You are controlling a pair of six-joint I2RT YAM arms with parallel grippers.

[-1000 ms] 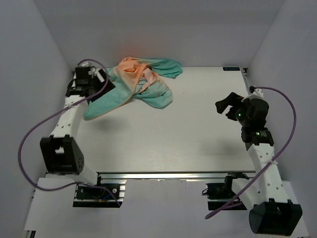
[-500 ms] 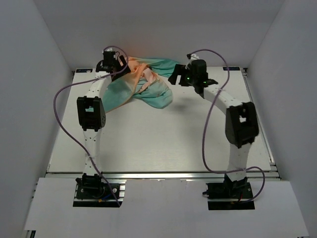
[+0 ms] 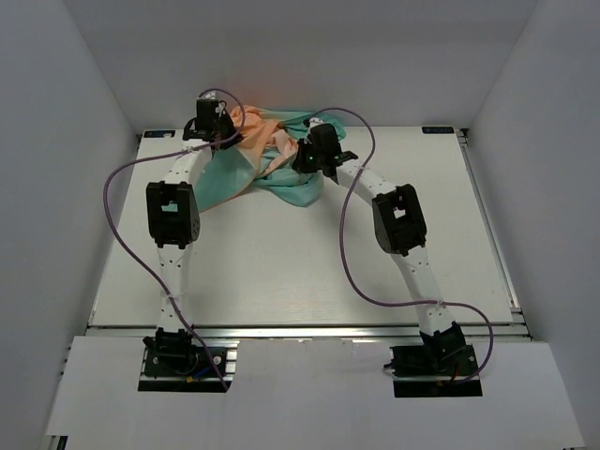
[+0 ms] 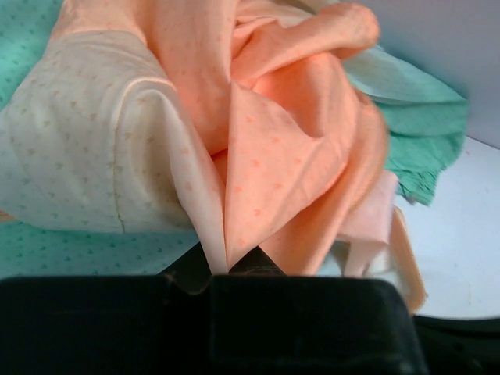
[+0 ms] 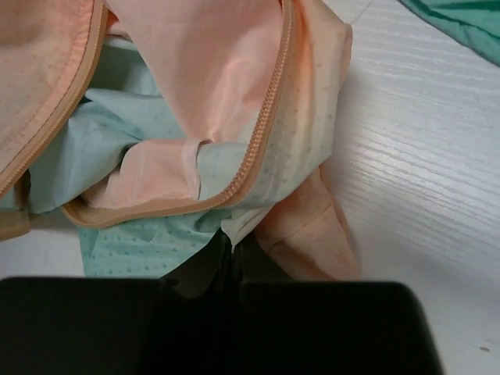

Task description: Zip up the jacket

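Note:
The jacket (image 3: 262,141) lies crumpled at the far left-centre of the table, peach on top and teal below. My left gripper (image 3: 223,129) sits at its left top and is shut on a fold of peach cloth (image 4: 234,187), pinched between the jaws (image 4: 225,266). My right gripper (image 3: 306,159) is at the jacket's right side, shut on a thin edge of pale cloth (image 5: 234,234). Just above that grip, the orange zipper (image 5: 262,133) runs along an open front edge. The zipper's slider is not visible.
The white table (image 3: 309,262) stretches toward the near edge, with grey walls on three sides. Purple cables (image 3: 112,187) loop from both arms over the table. The jacket's teal hem (image 3: 298,192) spreads toward the middle.
Both arms reached from the table's sides out to the jacket. In the last half second the right gripper moved left onto the jacket, and both grippers shut on cloth.

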